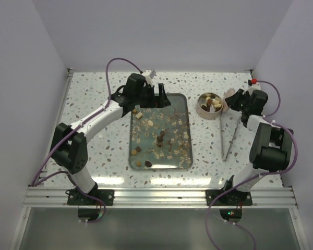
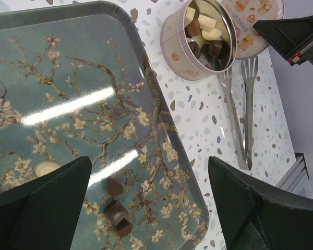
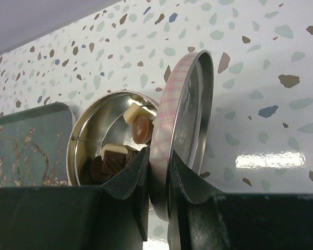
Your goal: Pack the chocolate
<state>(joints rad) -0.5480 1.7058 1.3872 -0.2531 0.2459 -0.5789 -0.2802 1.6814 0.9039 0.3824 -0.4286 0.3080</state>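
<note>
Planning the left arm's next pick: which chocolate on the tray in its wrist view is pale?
The cream oval at the view's left, beside one jaw; the dark brown pieces lie between the jaws.

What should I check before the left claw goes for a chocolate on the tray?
1. Left claw open: ok.
2. Chocolates on the tray below it: ok.
3. Tin uncovered, partly filled: ok.
4. Right claw shut on the lid, beside the tin: ok.
5. Tongs off the tray-to-tin path: ok.
6. Lid clear of the tin's rim: cannot tell.
</note>
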